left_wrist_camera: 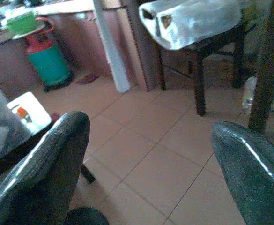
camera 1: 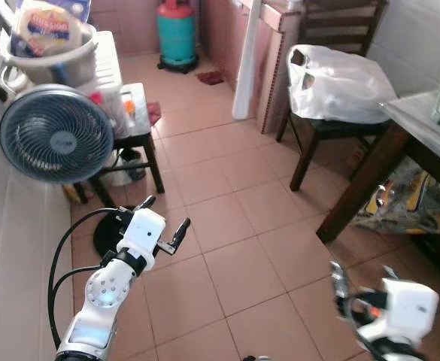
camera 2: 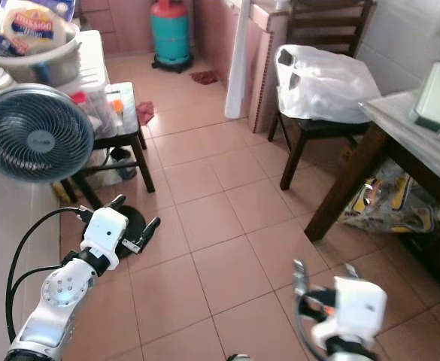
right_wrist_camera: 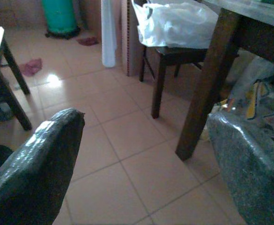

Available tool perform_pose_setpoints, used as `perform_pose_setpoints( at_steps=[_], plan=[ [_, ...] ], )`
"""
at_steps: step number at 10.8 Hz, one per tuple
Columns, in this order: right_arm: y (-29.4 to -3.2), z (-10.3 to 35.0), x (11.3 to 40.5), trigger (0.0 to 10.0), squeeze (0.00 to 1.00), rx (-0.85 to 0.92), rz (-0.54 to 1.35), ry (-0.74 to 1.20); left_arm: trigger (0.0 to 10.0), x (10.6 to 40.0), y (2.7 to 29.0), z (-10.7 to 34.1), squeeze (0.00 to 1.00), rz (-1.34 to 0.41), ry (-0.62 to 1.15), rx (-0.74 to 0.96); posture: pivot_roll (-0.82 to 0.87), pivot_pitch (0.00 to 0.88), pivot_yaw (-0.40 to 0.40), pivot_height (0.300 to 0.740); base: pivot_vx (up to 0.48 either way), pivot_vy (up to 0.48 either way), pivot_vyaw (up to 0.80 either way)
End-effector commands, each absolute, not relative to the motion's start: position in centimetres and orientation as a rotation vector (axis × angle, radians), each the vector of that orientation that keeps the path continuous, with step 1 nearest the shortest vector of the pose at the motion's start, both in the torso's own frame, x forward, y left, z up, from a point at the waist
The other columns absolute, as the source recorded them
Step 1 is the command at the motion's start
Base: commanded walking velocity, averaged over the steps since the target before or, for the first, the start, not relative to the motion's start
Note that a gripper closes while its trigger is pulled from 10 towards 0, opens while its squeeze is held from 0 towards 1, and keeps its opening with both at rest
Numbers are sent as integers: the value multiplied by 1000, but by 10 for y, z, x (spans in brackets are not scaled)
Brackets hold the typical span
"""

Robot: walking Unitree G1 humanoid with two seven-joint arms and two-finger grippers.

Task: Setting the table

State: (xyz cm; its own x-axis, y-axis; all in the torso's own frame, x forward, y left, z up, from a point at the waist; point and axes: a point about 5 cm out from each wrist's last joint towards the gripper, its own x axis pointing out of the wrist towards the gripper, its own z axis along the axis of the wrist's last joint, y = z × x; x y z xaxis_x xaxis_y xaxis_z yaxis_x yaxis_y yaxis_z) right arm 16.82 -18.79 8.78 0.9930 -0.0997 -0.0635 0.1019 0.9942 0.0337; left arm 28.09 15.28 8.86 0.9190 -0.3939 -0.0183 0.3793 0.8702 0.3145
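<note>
Both the left gripper (camera 1: pixel 165 223) and right gripper (camera 1: pixel 361 280) were spread wide, empty, short of the table (camera 1: pixel 423 128). Risk: advancing could strike the chair (camera 1: pixel 332 131) beside the table.

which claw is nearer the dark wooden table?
The right claw, open over the tiles near the dark wooden table's leg; the left claw, also open, is by the fan.

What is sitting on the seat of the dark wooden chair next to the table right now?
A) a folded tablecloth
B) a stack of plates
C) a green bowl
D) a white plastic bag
D: a white plastic bag lies on the seat of the dark wooden chair, with its handles toward the robot's left, beside the table.
</note>
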Motion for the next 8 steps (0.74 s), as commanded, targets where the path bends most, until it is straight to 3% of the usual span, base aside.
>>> perform_pose_setpoints(
  at_steps=[1,8],
  plan=[
    [-183,90,167,10000,0,34,-97,60,10000,284,146,95,0,-425,-74,331,89,117,10,740,0,0,-800],
    [-177,94,179,10000,0,50,-72,43,10000,284,138,89,0,-399,-62,287,95,110,-23,740,0,0,-800]
  ],
)
